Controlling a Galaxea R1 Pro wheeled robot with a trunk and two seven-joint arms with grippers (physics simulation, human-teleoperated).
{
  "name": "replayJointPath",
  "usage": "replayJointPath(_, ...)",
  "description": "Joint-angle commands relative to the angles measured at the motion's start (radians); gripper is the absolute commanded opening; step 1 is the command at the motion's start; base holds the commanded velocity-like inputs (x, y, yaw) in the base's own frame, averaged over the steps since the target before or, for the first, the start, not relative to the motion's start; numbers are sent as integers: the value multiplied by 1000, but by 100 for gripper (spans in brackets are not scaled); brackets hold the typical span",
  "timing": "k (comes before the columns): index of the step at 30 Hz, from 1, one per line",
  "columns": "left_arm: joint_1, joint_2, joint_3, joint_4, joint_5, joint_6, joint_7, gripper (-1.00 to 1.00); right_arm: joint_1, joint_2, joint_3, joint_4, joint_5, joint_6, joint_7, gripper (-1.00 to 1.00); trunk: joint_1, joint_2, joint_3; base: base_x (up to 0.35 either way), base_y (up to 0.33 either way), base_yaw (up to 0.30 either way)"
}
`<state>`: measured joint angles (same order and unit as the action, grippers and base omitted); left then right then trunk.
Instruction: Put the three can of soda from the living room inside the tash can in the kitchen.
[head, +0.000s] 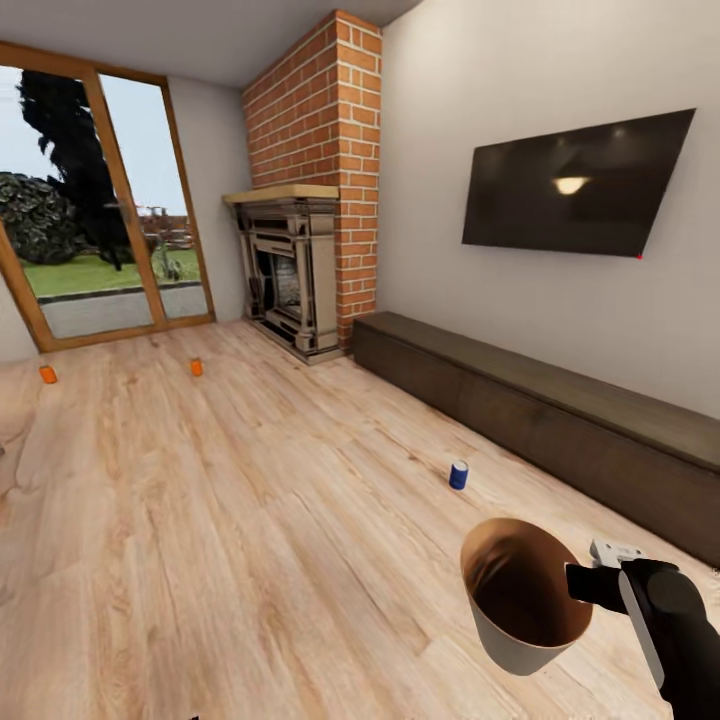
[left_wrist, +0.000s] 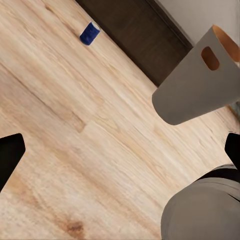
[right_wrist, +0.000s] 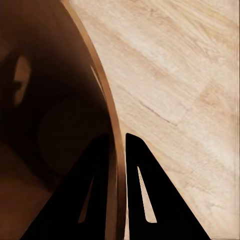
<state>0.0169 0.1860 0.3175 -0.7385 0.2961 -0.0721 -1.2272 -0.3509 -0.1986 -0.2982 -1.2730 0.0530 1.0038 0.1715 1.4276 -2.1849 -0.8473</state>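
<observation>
My right gripper (head: 583, 584) is shut on the rim of the tash can (head: 508, 648), holding the pale grey, brown-lined bin above the wood floor at the lower right of the head view. In the right wrist view the black fingers (right_wrist: 145, 190) straddle the tash can's wall (right_wrist: 60, 115), and nothing lies inside it. A blue can of soda (head: 458, 474) stands on the floor just beyond the bin. Two orange cans (head: 196, 367) (head: 47, 374) stand far off near the window. My left gripper (left_wrist: 121, 150) is open over bare floor, with the blue can (left_wrist: 90, 33) and the tash can (left_wrist: 197, 85) ahead of it.
A long dark wood cabinet (head: 560, 420) runs along the right wall under a black TV (head: 575, 185). A brick fireplace (head: 295, 270) fills the far corner beside a tall window (head: 100, 200). Light wood floor (head: 260, 520) stretches between them.
</observation>
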Motion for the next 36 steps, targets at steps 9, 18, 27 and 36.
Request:
replayJointPath(9,0,0,0,0,0,0,0,100,0,1,-1,0,-16,1,6,-100,0,0,0,0,0,-268)
replayJointPath(18,0,0,0,1,0,0,0,100,0,1,0,0,-16,1,6,-100,0,0,0,0,0,-268)
replayJointPath(27,0,0,0,1,0,0,0,100,0,0,0,0,-16,1,6,-100,0,0,0,19,5,-259)
replayJointPath(36,0,0,0,0,0,0,0,100,0,1,0,0,-16,1,6,-100,0,0,0,265,107,-62)
